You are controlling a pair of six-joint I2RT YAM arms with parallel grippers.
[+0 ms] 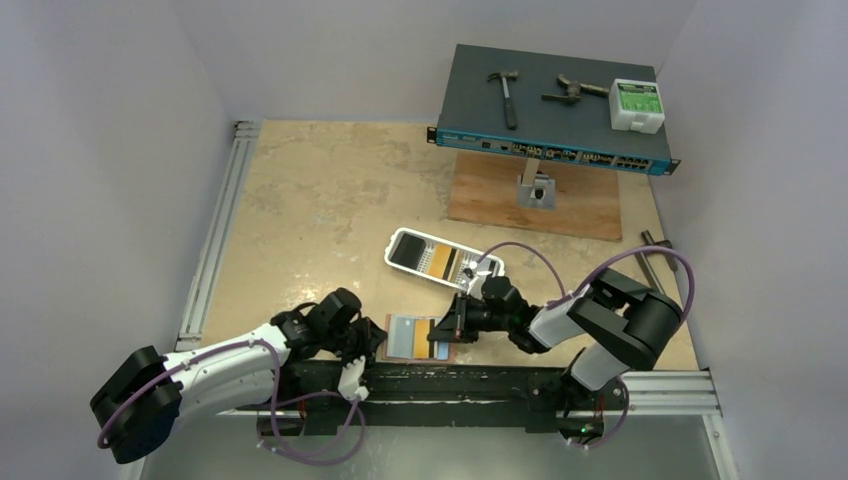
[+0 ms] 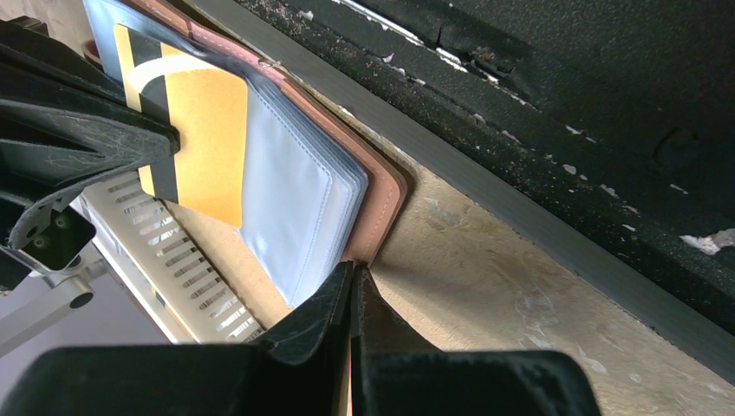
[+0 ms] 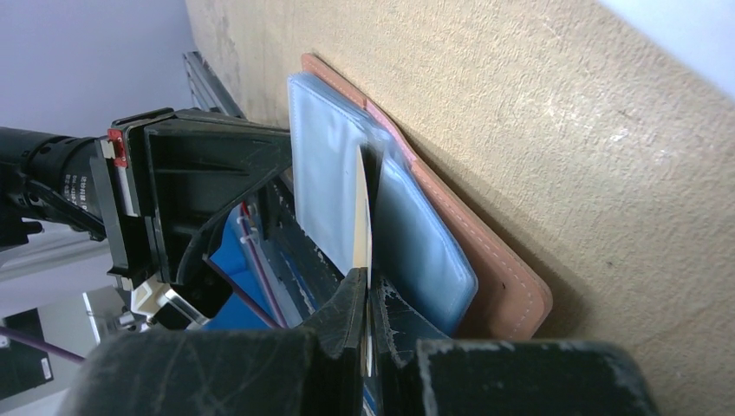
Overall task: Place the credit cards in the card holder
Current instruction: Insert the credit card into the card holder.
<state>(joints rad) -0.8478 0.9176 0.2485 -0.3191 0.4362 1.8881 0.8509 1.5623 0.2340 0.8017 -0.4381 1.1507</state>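
Keeping the orange-yellow card (image 2: 208,147), pinched by the right gripper (image 3: 366,282), flat helps, with the clenched left gripper (image 2: 351,277) bracing the card holder (image 2: 381,191) at its left edge.

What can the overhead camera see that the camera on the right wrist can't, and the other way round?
Only the overhead view shows the white tray with spare cards, and the dark box carrying a hammer at the far end. Only the right wrist view shows a card edge-on, pinched in the shut right pincer and set among the holder's clear sleeves. Both show the brown card holder lying open on the table, with the left pincer at its side.
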